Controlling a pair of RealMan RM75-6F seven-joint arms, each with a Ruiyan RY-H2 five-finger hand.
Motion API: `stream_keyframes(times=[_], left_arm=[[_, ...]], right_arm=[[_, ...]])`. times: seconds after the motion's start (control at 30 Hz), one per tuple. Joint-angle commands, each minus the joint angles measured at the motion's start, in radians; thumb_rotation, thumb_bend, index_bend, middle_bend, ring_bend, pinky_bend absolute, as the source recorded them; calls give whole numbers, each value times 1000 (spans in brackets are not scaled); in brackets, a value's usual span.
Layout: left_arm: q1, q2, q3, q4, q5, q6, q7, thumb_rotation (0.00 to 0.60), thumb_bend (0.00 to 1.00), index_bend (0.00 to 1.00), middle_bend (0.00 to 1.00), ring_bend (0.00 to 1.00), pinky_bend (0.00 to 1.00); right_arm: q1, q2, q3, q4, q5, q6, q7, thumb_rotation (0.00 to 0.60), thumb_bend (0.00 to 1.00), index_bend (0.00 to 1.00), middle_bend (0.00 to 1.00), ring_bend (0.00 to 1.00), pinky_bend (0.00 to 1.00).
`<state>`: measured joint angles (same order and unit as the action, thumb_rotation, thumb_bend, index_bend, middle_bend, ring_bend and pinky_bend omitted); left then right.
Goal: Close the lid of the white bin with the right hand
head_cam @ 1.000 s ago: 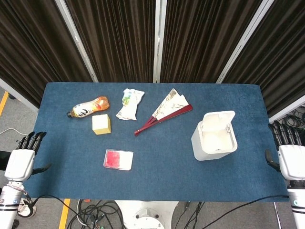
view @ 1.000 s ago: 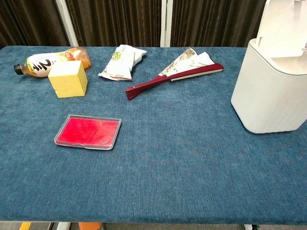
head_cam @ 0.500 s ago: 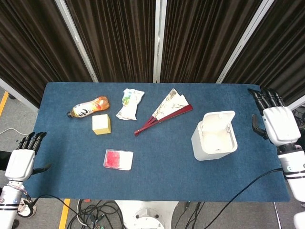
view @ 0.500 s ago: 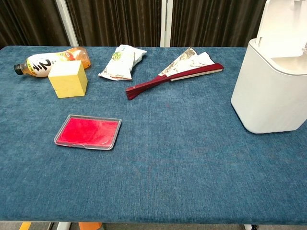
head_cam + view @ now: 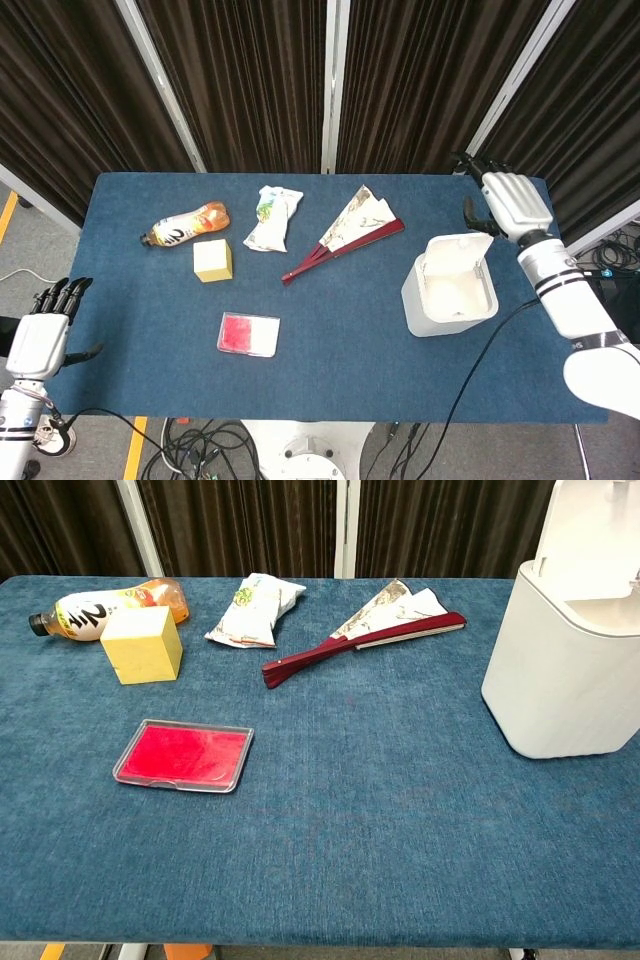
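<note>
The white bin (image 5: 449,293) stands on the right part of the blue table, its lid (image 5: 459,248) raised upright at the back. The chest view shows the bin (image 5: 562,670) at the right edge with the lid (image 5: 590,525) standing up. My right hand (image 5: 511,201) hovers just behind and right of the lid, fingers spread and holding nothing, apart from the lid. My left hand (image 5: 42,336) hangs open off the table's left front corner. Neither hand appears in the chest view.
On the table lie a drink bottle (image 5: 186,224), a yellow block (image 5: 213,260), a snack packet (image 5: 272,218), a partly open red fan (image 5: 345,235) and a clear case with red inside (image 5: 248,334). Dark curtains hang behind the table.
My right hand has risen from beside the table's right edge and swung back and inward, now behind the bin's lid. The left hand and the objects stayed put.
</note>
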<state>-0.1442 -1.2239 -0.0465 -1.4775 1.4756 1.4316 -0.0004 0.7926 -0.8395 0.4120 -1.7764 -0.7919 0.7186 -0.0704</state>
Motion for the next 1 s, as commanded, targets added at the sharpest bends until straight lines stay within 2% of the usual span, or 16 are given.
stream_keyframes(times=[0.03,0.2,0.5,0.83,1.0], left_arm=[[-1,-2,-1,4,-2,-2,-2,600,93,74,90,41,135],[1,-8,0,17,-6,-4,-12,600,94,74,90,41,135],[5,-6,2,23,-2,0,-21,600,93,74,90,41,135],[-4,-4,1,10,3,-8,-2,600,93,74,90,41,135],[-7,-5,3,6,4,-13,4,600,94,74,90,42,135]], right_arm=[[62,-29,-22,42,94,-41,-41,574,674,140,258,147,207],[119,-36,-63,48,181,-88,-65,576,685,295,401,285,351],[145,-22,-129,25,229,-125,-62,575,717,421,486,375,454],[107,6,-132,-7,154,-120,13,575,749,551,589,484,601],[83,19,-132,-33,99,-119,48,575,760,581,611,504,627]])
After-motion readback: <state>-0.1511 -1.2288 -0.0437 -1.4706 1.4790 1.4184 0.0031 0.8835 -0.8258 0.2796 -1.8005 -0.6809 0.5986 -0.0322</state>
